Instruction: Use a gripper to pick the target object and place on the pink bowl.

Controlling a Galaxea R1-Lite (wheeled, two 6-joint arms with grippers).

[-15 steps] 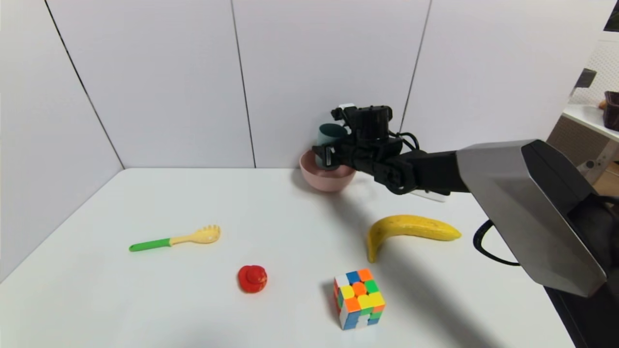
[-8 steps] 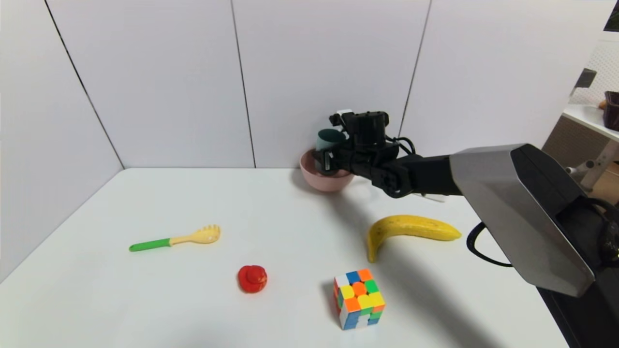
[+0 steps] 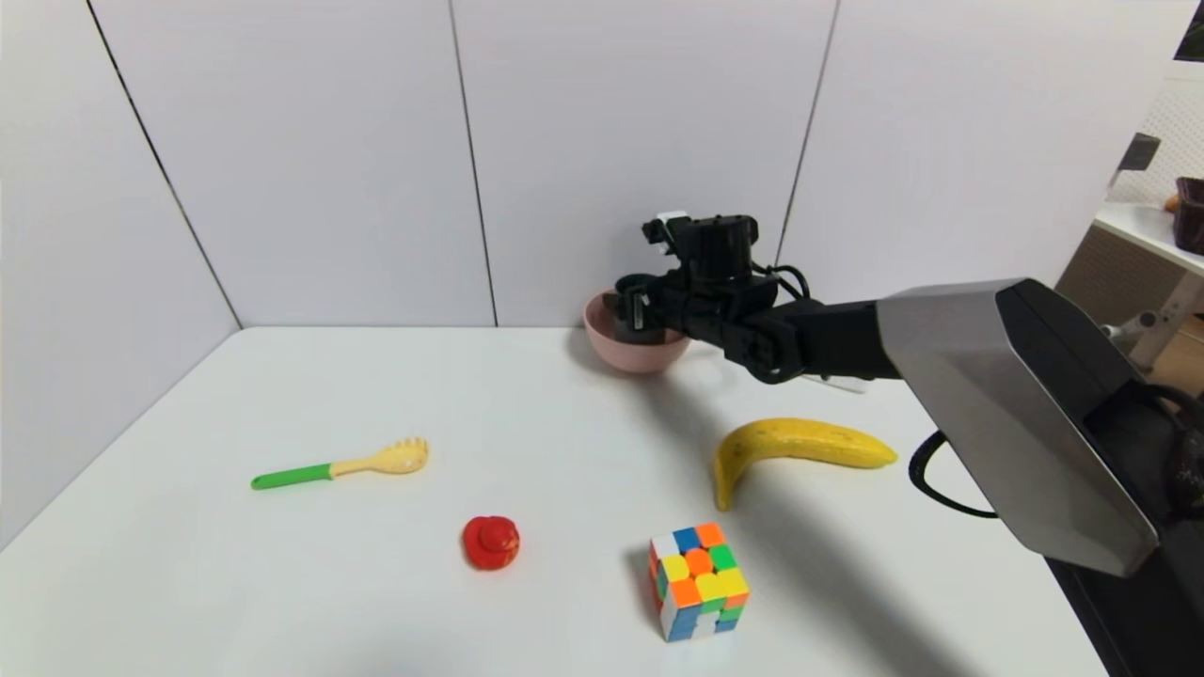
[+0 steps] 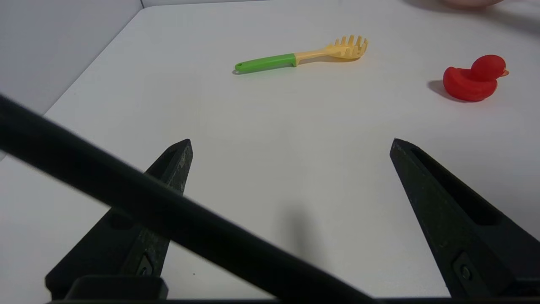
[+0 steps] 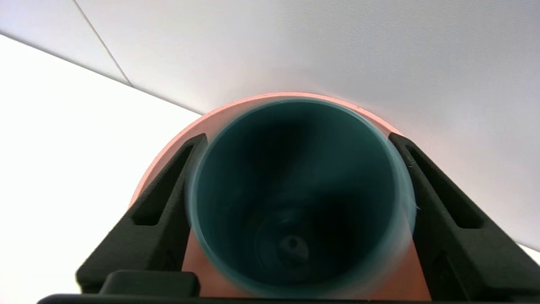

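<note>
Peering into the cup (image 5: 301, 198), only the wrist view shows the right end effector (image 5: 297, 136) spread around it.

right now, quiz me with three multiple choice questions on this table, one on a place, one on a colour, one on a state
1. Where is the cup? A in the pink bowl; B beside the spoon; C in the left hand
2. The spoon's handle is: A red; B green; C blue
3. The left hand is: A open and empty; B shut on the spoon; C shut on the cup

Key: 1 A, the right wrist view shows the pink rim around the cup. 2 B, green handle, yellow head. 3 A, its fingers stand wide apart over bare table.
</note>
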